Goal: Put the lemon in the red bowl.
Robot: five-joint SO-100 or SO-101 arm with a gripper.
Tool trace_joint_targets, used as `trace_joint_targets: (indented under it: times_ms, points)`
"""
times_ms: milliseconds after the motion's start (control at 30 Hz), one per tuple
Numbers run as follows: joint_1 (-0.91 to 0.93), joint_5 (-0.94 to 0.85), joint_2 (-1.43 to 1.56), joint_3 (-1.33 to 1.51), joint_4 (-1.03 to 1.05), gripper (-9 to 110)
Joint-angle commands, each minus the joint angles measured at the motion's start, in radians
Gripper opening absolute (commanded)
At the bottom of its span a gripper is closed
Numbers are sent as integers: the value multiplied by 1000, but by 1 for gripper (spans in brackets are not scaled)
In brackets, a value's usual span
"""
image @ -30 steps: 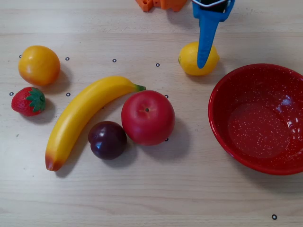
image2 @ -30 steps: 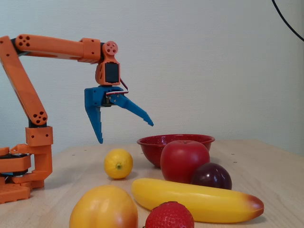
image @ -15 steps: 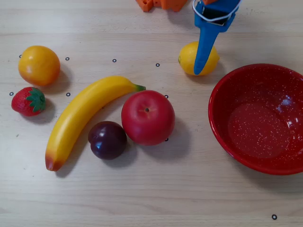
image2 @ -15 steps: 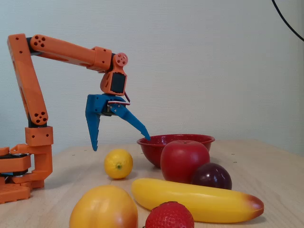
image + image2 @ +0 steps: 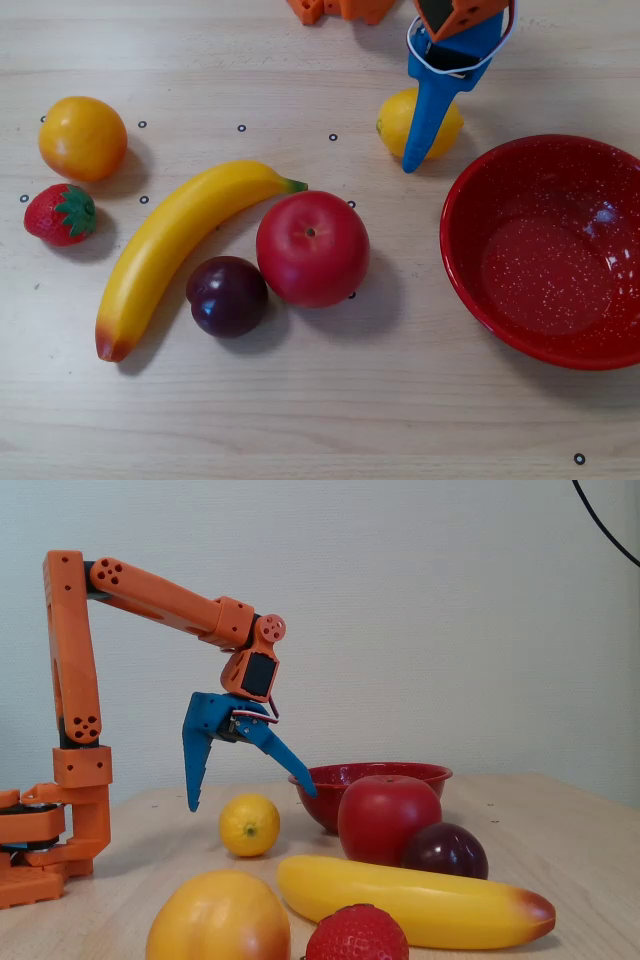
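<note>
Your gripper (image 5: pixel 250 795) hangs above the lemon (image 5: pixel 249 824) with its blue jaws spread wide apart, holding nothing; in the fixed view one fingertip (image 5: pixel 193 802) points down on the left of the fruit and the other reaches toward the red bowl (image 5: pixel 420 774). In the overhead view the lemon (image 5: pixel 400 118) lies on the wooden table (image 5: pixel 320 420) near the top, partly covered by a blue finger (image 5: pixel 432 110), with the red bowl (image 5: pixel 470 250) just beside it to the lower right, apart from it and holding nothing.

Between lemon and bowl you have bare table. The other fruit sits to the left in the overhead view: one red apple (image 5: pixel 312 248) touching one dark plum (image 5: pixel 228 296), one banana (image 5: pixel 175 245) lying diagonally against them, one orange (image 5: pixel 82 138), and one strawberry (image 5: pixel 61 214) just below it. One lemon, one bowl.
</note>
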Motion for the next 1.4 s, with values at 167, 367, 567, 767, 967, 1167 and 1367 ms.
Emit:
trace_joint_targets:
  times_ms: [167,367,567,767,967,1167,1367]
  points:
    - [37,17,-29,-84,2,61]
    - [32,18,-83,-95,-9,61]
    - [28,31,-138,-114,-9,61]
    - [29,38,-196,-150,-12,62]
    - [32,41,-229,-172,-2,62]
    - [34,34,-239,-161,-2,62]
    - [34,34,-253,-161,-15,62]
